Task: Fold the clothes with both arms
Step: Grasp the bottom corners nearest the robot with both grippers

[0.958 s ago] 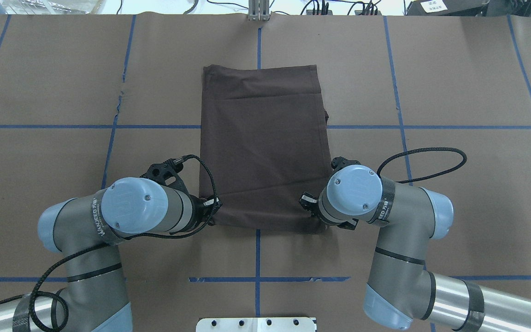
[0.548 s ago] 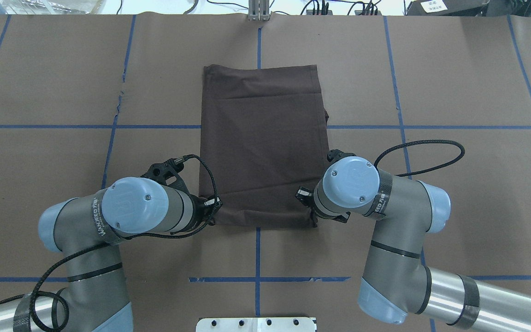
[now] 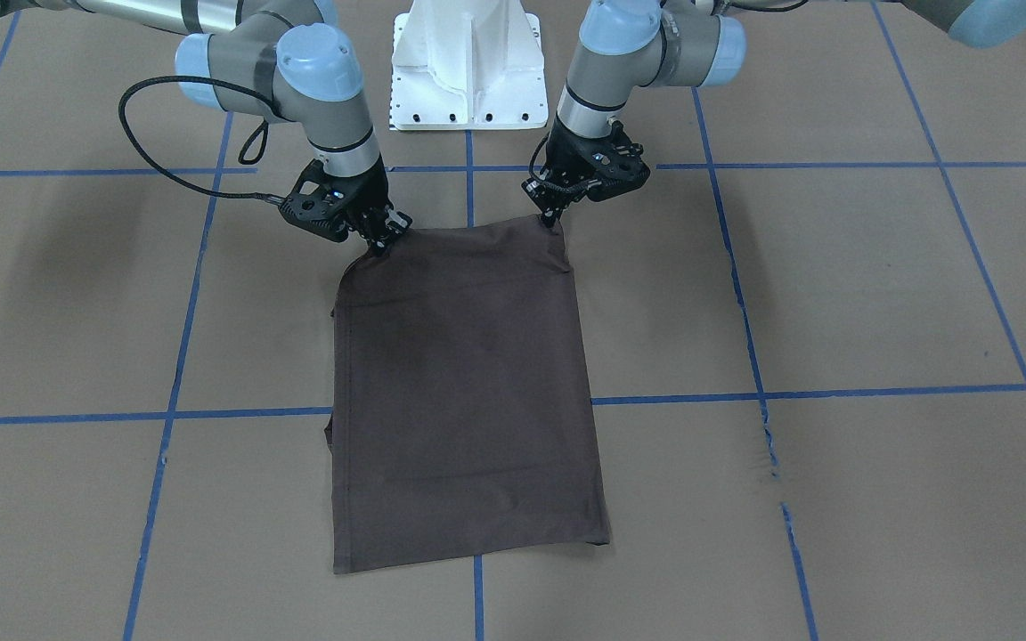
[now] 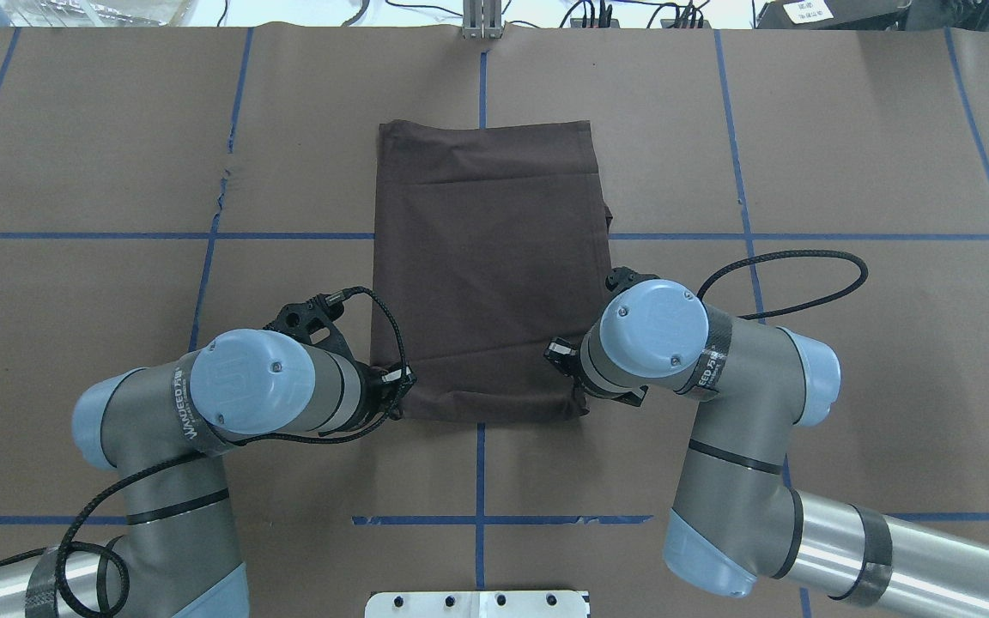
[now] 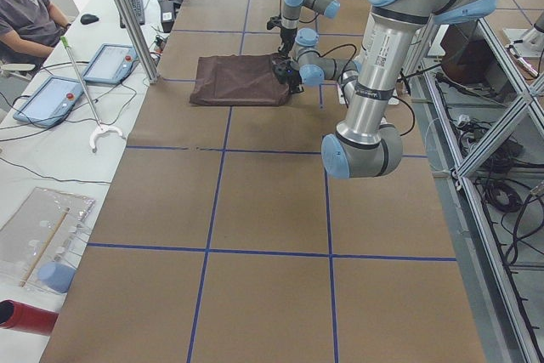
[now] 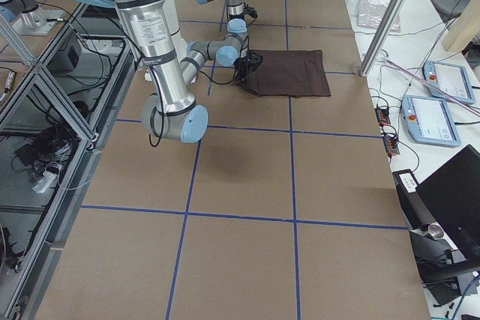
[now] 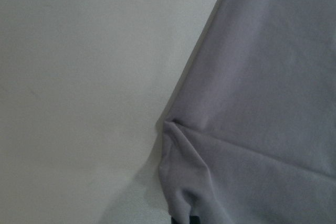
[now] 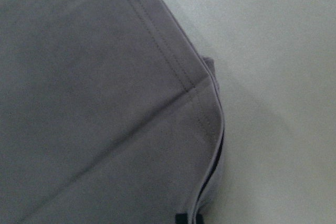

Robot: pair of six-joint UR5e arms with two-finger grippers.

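The dark brown T-shirt (image 4: pixel 486 257) lies folded into a tall rectangle on the brown paper table, also seen in the front view (image 3: pixel 464 383). Its collar, lettering and label are hidden. My left gripper (image 3: pixel 553 218) is shut on the shirt's near left corner, shown under my wrist in the overhead view (image 4: pixel 397 395). My right gripper (image 3: pixel 379 245) is shut on the near right corner (image 4: pixel 579 390) and holds it slightly raised and drawn inward. Both wrist views show cloth (image 7: pixel 262 103) (image 8: pixel 94 103) running down into the fingertips.
The white pedestal base (image 3: pixel 468 62) stands just behind the shirt's near edge. Blue tape lines (image 4: pixel 482 519) cross the table. A metal post (image 4: pixel 482 21) stands at the far edge. An operator (image 5: pixel 30 10) and tablets (image 5: pixel 106 64) are beyond the far side.
My right gripper has moved left and slightly forward with the shirt's near right corner, pulling that corner inward. The left arm has not moved.
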